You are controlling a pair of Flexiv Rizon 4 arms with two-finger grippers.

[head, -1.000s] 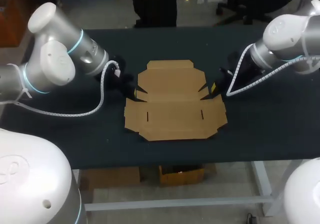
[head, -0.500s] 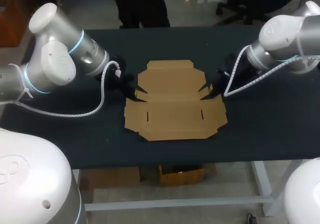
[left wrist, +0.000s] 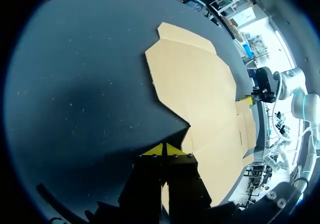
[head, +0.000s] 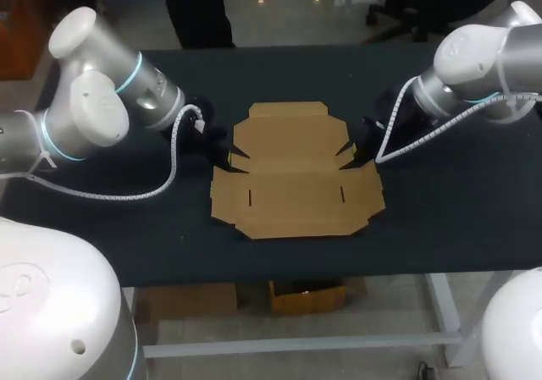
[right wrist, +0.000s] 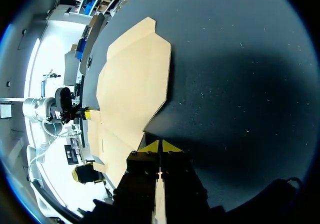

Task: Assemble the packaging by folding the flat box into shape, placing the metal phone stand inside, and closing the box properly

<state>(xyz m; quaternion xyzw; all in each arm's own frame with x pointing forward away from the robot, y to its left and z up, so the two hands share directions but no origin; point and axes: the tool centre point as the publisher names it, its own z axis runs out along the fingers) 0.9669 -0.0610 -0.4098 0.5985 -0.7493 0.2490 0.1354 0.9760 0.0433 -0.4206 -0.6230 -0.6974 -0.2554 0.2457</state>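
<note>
A flat, unfolded brown cardboard box (head: 292,181) lies in the middle of the dark table (head: 102,219). My left gripper (head: 229,156) is shut, its yellow tips touching at the notch in the box's left edge; the left wrist view shows the tips (left wrist: 163,149) together right at the cardboard (left wrist: 200,89). My right gripper (head: 360,151) is shut too, at the notch on the box's right edge, with its tips (right wrist: 160,146) closed beside the cardboard (right wrist: 135,84). Neither holds anything. No metal phone stand is in sight.
The table's front edge (head: 288,274) runs just below the box. Dark tabletop lies bare to the left and right of the cardboard, behind both arms.
The right arm has shifted slightly back and left, its gripper a little closer in at the notch in the box's right edge. The left arm and the box have not moved.
</note>
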